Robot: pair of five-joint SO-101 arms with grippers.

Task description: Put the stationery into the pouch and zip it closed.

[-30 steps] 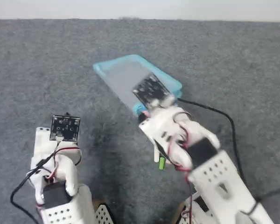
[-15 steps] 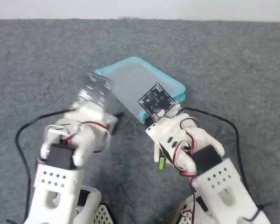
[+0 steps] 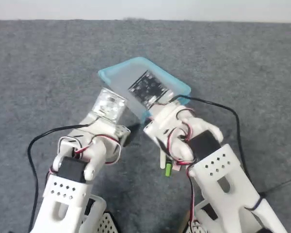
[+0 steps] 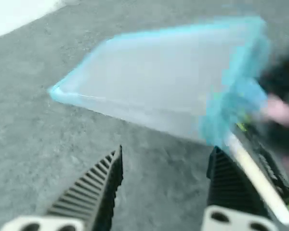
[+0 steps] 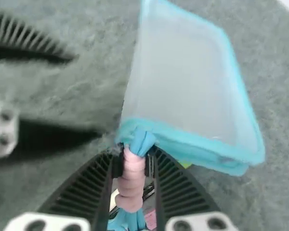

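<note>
High view: the grey mat [image 3: 48, 63] and the pouch [image 3: 136, 80], its held corner raised off the mat, at centre, toward the far side. It reads as thin translucent film with a blue hem: light, limp and slick, so expect it to slide and buckle if you push it. Your right gripper [image 5: 133, 161] is clamped on the pink tab [image 5: 131, 180] at the near right corner, probably the firmest hold. Your left gripper [image 4: 166, 163] hangs spread, holding nothing, beside the pouch's near left edge. Pinch the hem there, not the film, to brace against the zip. Smallest, the pen [image 3: 168, 167], white with a green end, shows near of the pouch under the right arm: rigid, thin, may roll.
</note>
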